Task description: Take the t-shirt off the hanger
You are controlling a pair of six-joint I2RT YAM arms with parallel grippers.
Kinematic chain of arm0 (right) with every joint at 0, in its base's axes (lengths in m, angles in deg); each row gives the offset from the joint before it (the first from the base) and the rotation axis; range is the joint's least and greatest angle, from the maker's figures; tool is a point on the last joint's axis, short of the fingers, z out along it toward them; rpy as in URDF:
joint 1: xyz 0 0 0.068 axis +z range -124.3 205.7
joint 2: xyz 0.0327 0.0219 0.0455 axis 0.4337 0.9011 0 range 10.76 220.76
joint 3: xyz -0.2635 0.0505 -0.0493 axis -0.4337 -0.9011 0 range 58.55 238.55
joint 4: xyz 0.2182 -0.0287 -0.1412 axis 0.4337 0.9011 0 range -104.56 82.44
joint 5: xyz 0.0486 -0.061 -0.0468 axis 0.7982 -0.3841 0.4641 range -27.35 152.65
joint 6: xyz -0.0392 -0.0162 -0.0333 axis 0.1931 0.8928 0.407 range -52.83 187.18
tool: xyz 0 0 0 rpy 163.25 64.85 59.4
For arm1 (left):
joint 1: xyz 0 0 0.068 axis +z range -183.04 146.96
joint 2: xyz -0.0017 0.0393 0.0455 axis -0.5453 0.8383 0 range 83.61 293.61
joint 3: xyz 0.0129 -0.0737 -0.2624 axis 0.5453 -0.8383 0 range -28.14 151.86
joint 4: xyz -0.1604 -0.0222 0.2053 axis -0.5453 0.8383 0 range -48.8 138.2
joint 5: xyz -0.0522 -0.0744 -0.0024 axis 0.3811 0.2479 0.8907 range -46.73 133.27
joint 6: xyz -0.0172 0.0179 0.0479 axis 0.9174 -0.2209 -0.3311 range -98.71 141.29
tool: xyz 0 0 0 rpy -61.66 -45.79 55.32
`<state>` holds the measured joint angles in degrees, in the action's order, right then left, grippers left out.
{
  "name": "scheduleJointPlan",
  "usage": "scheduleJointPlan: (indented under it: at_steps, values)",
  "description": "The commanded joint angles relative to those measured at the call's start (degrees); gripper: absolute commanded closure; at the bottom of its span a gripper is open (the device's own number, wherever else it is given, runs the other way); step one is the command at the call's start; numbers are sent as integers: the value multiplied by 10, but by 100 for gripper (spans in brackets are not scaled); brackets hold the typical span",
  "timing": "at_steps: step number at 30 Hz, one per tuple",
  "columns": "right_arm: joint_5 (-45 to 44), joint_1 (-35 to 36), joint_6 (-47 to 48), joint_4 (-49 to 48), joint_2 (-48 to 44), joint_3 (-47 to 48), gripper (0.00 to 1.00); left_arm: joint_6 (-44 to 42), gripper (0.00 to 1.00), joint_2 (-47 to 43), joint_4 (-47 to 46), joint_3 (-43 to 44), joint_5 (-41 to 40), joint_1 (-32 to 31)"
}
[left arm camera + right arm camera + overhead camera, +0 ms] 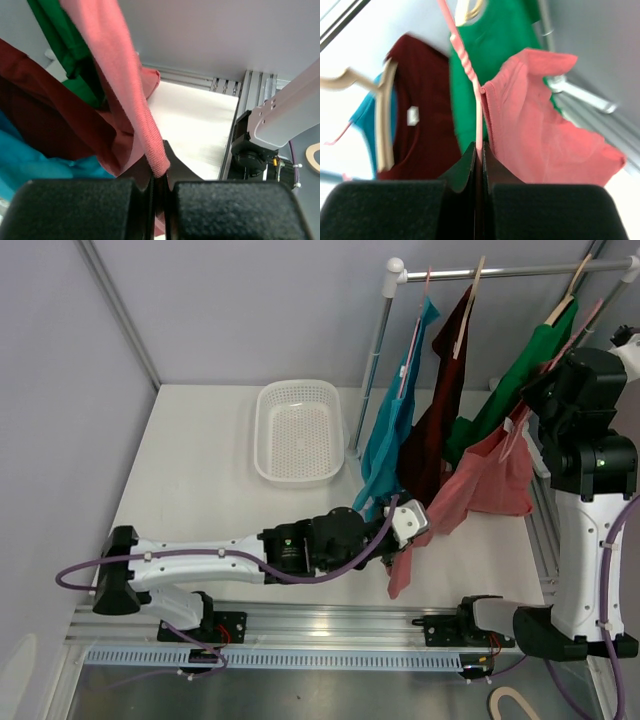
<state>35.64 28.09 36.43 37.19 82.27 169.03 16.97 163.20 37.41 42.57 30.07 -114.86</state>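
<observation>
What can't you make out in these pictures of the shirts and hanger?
Right wrist view: the pink hanger's hook, cut off by the top edge.
Top view: the right end effector, behind its own arm.
Left wrist view: the pink shirt's pinched edge, hidden inside the shut left end effector.

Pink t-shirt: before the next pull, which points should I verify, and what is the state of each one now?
1. The left gripper is shut on the hem of the pink t-shirt: ok.
2. The right gripper is shut on the pink hanger: ok.
3. The pink t-shirt is free of the hanger: not ok, its collar hangs on it.
4. The dark red t-shirt is out of the left grip: cannot tell.
5. The hanger's hook is off the rail: cannot tell.
</observation>
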Motion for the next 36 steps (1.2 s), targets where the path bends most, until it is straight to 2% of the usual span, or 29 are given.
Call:
scheduleJointPlan:
  at_steps: [1, 3, 4, 8, 11, 12, 14, 15, 17, 20, 23, 26, 29, 33, 34, 36]
  values:
    - [14, 37, -10, -33, -43, 11, 100, 17, 99, 38, -28, 31, 15, 2]
    - [19, 59, -18, -12, -59, 13, 100, 31, 99, 59, -27, 75, 40, 28]
    - [32, 61, -22, -7, -78, 11, 100, 38, 99, 71, -26, 88, 76, 39]
    - [106, 65, -45, 19, -111, 15, 100, 36, 99, 177, 28, 253, 113, 80]
    - [134, 66, -48, 52, -115, 43, 100, 16, 99, 243, 82, 389, 120, 86]
    - [137, 66, -49, 63, -116, 52, 100, 18, 99, 259, 111, 470, 125, 90]
    - [143, 66, -45, 69, -118, 83, 100, 28, 99, 293, 145, 524, 151, 100]
    - [138, 65, -36, 77, -115, 97, 100, 31, 99, 320, 158, 577, 155, 103]
    - [120, 65, -20, 92, -96, 153, 100, 38, 99, 330, 178, 588, 164, 107]
    - [105, 65, 14, 143, -48, 258, 100, 42, 99, 318, 175, 545, 169, 107]
    - [82, 65, 34, 152, -21, 310, 100, 62, 99, 297, 164, 494, 173, 106]
    - [124, 68, -5, 118, -36, 285, 100, 59, 99, 298, 170, 486, 157, 108]
    - [142, 69, -1, 86, -39, 259, 100, 58, 99, 296, 173, 491, 166, 108]
    - [60, 68, 85, 107, 1, 275, 100, 64, 99, 242, 192, 477, 179, 105]
    - [57, 69, 89, 112, 8, 279, 100, 70, 99, 234, 207, 489, 165, 103]
    - [50, 69, 95, 111, 19, 294, 100, 89, 99, 235, 321, 574, 159, 103]
